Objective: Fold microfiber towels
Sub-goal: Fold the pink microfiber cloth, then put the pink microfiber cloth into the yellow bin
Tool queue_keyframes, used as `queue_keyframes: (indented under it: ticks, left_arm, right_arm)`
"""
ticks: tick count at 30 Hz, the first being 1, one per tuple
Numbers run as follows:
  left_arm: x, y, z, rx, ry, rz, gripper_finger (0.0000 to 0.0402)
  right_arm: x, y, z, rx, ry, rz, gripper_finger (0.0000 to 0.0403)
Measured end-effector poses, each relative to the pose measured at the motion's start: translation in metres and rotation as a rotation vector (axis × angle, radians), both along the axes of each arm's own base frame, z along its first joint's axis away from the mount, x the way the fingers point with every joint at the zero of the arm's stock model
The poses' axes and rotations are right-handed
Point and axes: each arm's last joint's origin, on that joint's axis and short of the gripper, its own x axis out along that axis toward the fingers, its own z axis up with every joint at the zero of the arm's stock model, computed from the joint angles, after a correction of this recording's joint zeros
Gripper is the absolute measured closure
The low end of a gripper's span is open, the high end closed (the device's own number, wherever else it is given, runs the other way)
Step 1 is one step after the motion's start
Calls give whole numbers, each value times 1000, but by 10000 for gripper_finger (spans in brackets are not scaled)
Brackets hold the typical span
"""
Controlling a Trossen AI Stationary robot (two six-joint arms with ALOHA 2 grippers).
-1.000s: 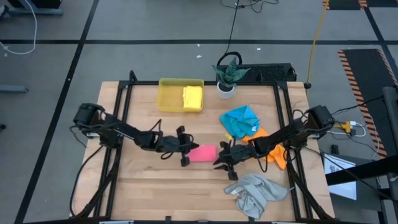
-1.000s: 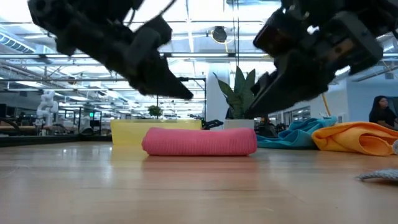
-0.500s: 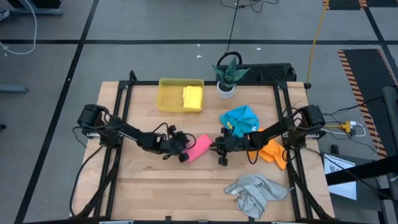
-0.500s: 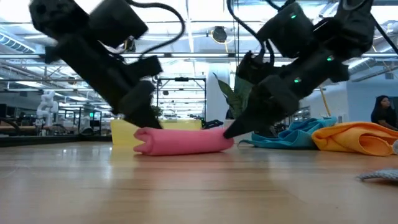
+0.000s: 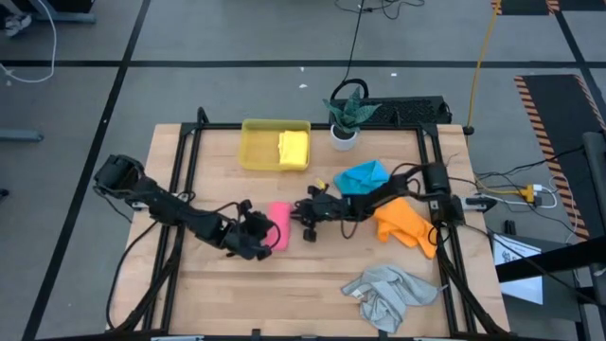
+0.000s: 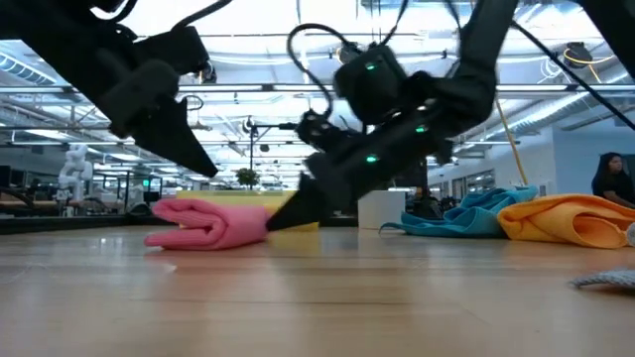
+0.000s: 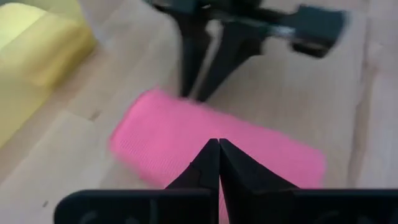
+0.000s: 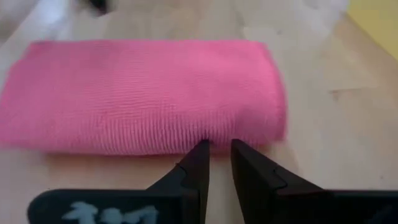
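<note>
The folded pink towel (image 5: 278, 225) lies near the middle of the surface (image 5: 284, 294); the left claw (image 5: 258, 239), pressed together, hovers above it; the right claw (image 5: 301, 215), barely parted with nothing between, meets its right edge.

Hemmed from above and one side: folded pink towel (image 5: 278, 239) mid-table, left gripper (image 5: 260, 239) held clear above it, fingers together, right gripper (image 5: 304, 220) close on one flank. Open wood (image 5: 284, 289) along the near edge. Blocked at right by blue towel (image 5: 363, 176), orange towel (image 5: 405, 221), grey towel (image 5: 388, 292); behind by yellow tray (image 5: 258, 144) and potted plant (image 5: 345, 116).
</note>
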Motion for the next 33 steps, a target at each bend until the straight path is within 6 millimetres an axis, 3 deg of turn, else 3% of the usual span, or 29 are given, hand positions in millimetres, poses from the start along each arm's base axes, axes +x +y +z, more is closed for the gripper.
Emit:
queue_keyframes:
  ticks: [3,6,11,17,23,27,30,33]
  left_arm:
    - [-1,-5,-1,19,-1,-16,399]
    - [-3,-14,2,84,-35,-55,394]
    - [-1,-30,3,116,-54,-209,390]
    - [13,-31,5,54,-131,-295,377]
    - [16,-29,2,145,-79,-432,277]
    - [11,-40,0,273,-40,-571,191]
    - [6,-52,-14,357,29,-658,148]
    - [6,-60,-33,423,89,-608,133]
  right_arm:
    - [6,-7,2,2,-13,-22,346]
    - [-1,-10,6,-36,-4,-89,346]
    - [-36,10,19,-101,-2,-135,346]
    - [-82,47,26,-57,-139,-27,346]
    - [-111,69,23,1,-279,47,346]
    - [-116,75,24,-35,-311,41,346]
    - [-116,75,24,-44,-310,46,346]
    - [-116,75,25,-44,-314,47,346]
